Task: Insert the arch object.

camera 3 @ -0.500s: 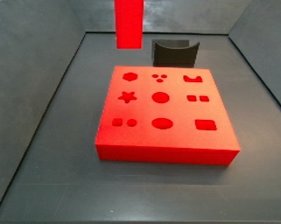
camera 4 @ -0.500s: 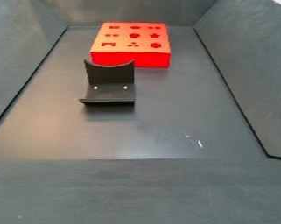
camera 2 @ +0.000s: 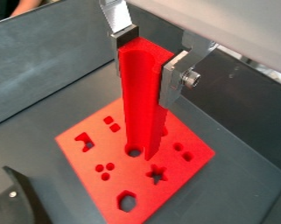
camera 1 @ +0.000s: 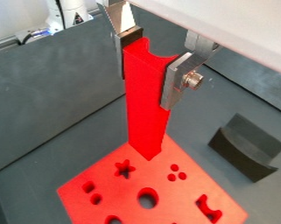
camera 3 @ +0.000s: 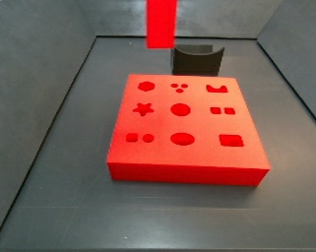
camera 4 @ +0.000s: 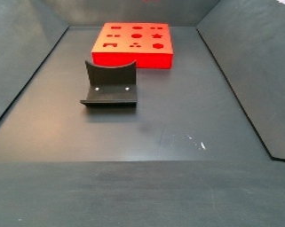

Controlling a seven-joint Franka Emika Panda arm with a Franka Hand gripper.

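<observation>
The arch object (camera 1: 145, 105) is a long bright red bar with a curved notch in its upper end. My gripper (camera 1: 152, 63) is shut on that upper end and holds the bar upright, also in the wrist view (camera 2: 151, 61). The bar (camera 2: 140, 105) hangs above the flat red board (camera 2: 187, 166) with shape cutouts and does not touch it. In a side view only the bar (camera 3: 161, 25) shows at the top, above the far edge of the board (camera 3: 207, 126); the gripper is out of frame there.
The dark fixture (camera 3: 197, 57) with a curved notch stands just behind the board, also in the side view (camera 4: 109, 84) and in both wrist views (camera 1: 245, 144) (camera 2: 14, 197). The board (camera 4: 132, 58) sits on a dark floor with sloping grey walls.
The held bar has shifted a little to the right in a side view. The board and the fixture have not moved.
</observation>
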